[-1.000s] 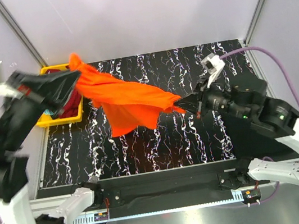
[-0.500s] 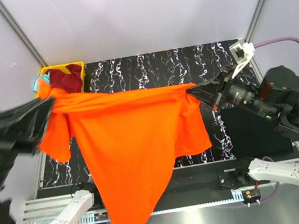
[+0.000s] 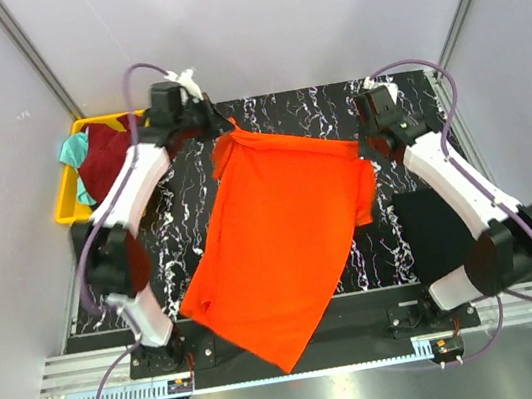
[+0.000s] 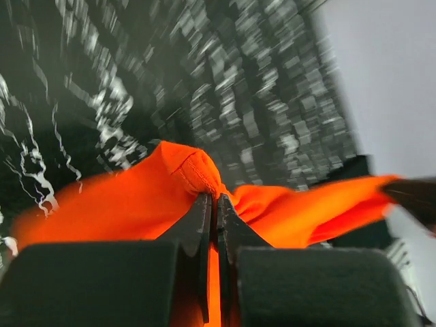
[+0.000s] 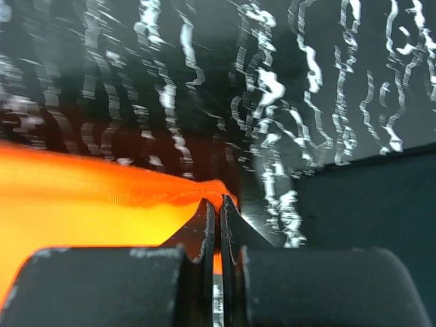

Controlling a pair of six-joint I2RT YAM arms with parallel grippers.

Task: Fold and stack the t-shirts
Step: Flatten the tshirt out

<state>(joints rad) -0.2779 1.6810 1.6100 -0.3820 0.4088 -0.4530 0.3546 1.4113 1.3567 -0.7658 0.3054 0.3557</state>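
Note:
A bright orange t-shirt (image 3: 282,237) is stretched over the black marbled table (image 3: 402,97), its lower corner hanging past the near edge. My left gripper (image 3: 224,127) is shut on its far left corner, where orange cloth (image 4: 191,174) bunches at the fingertips. My right gripper (image 3: 359,149) is shut on the far right corner, pinching an orange hem (image 5: 197,194). A dark maroon t-shirt (image 3: 107,154) and a teal one (image 3: 71,149) lie in the yellow bin (image 3: 66,213) at the far left.
A flat black sheet (image 3: 433,229) lies on the table at the right, also in the right wrist view as a dark panel (image 5: 368,204). Metal frame posts rise at both far corners. A rail with the arm bases runs along the near edge.
Both arms swung from raised, near positions out to the far side of the table, carrying the orange shirt with them. The shirt has gone from hanging in the air to spread over the table.

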